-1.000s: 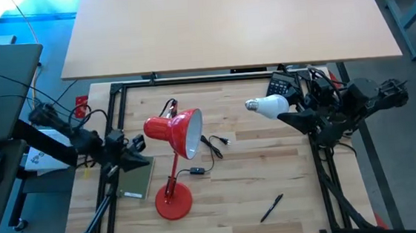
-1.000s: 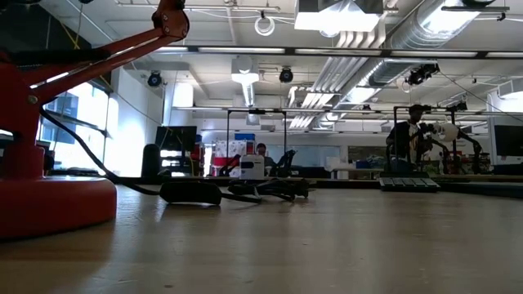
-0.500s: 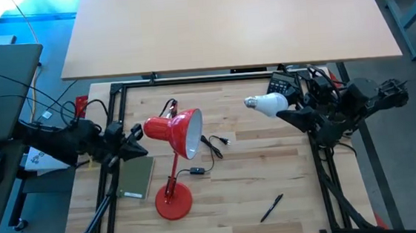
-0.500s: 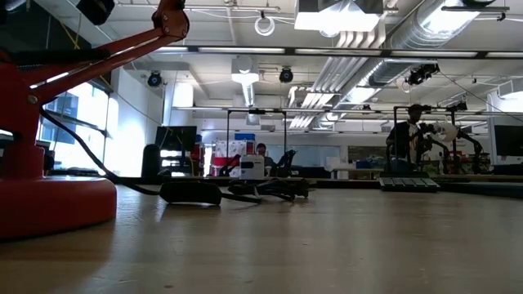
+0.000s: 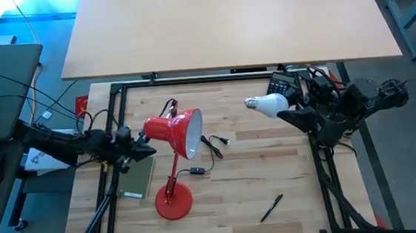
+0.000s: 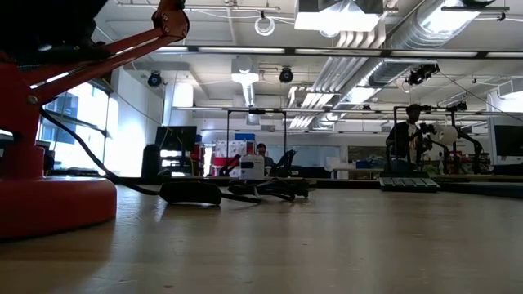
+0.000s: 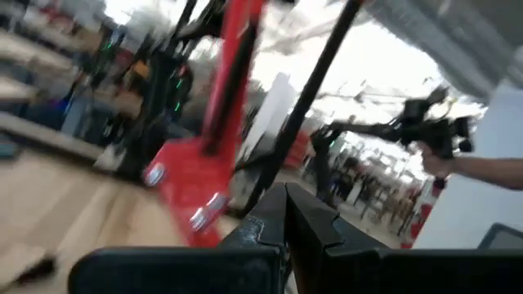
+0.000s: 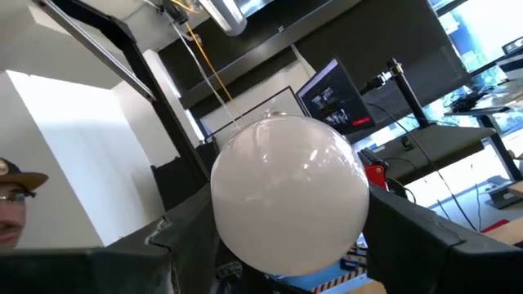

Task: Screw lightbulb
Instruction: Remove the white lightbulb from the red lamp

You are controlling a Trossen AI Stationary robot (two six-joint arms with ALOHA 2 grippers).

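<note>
The red desk lamp stands left of centre on its round base (image 5: 174, 202), its shade (image 5: 182, 131) opening toward the table's right. The white lightbulb (image 5: 269, 106) is held in the air at the right by my right gripper (image 5: 288, 111), well apart from the shade. In the right wrist view the bulb's globe (image 8: 290, 196) fills the gap between the fingers. My left gripper (image 5: 148, 147) is shut with nothing in it. It hangs just left of the lamp's stem (image 5: 174, 164), apart from it, and its shut fingertips (image 7: 286, 219) point at the blurred red lamp (image 7: 200, 175). My right gripper pinches the bulb's round globe (image 8: 245, 245) between its two fingers (image 8: 184, 241), one on each side. The fingers come nearly level from the table's right. The bulb is lifted clear of the table, lying level, its metal screw end (image 5: 251, 103) pointing toward the table's left.
A black pen (image 5: 272, 207) lies near the front right. A green booklet (image 5: 135, 180) lies left of the lamp base. The lamp's cord with its switch (image 5: 197, 169) and plug (image 5: 223, 140) trails right of the stem. A dark device (image 5: 284, 87) sits at the back right.
My left arm has swung toward the lamp and sunk, bringing its shut gripper closer to the stem. The right gripper and the bulb have kept still.
</note>
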